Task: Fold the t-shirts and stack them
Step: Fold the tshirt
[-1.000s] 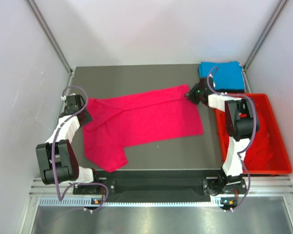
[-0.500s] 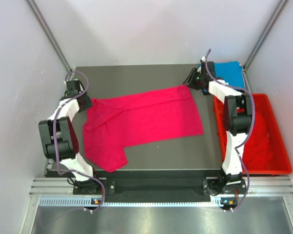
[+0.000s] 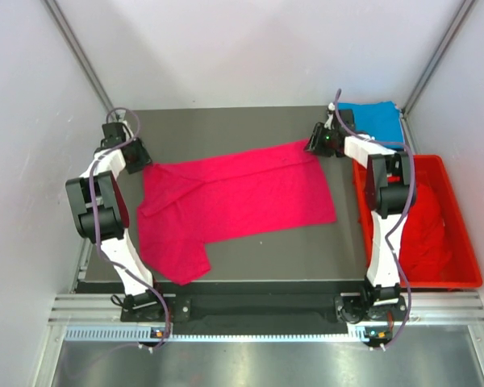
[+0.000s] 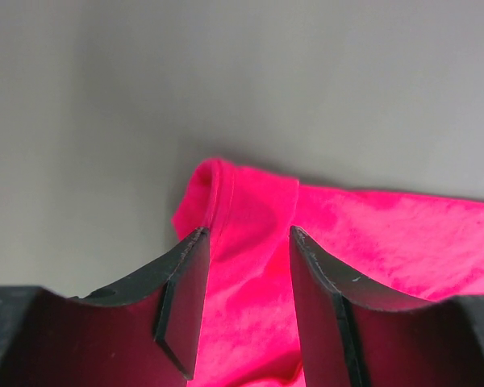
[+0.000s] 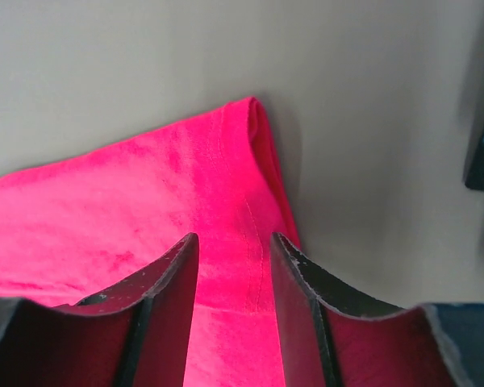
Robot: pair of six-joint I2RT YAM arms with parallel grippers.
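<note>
the pink t-shirt (image 3: 242, 193) lies spread across the middle of the dark tabletop (image 3: 226, 129). one sleeve trails toward the near left corner, and the far hem runs slantwise toward the far right corner. the left fingers (image 4: 181, 298) stand at the shirt's far left tip and the right fingers (image 5: 165, 290) at its far right tip.

over the last second both arms have moved toward the far edge, and both pairs of fingers have parted. each pair is now moderately apart and holds nothing. the wrist views show the cloth lying slack on the tabletop beyond and below the fingertips, not pinched between them. the shirt itself has barely shifted.

this looks like the approach to grasp the shirt's two far tips. the shirt is roughly flat but not square to the tabletop, and no fold has been made yet.

a folded blue t-shirt (image 3: 375, 121) waits at the far right corner, likely the base of the stack. more red t-shirts (image 3: 427, 234) sit heaped in the red crate (image 3: 468, 278) off the right edge, so much of the task remains.
</note>
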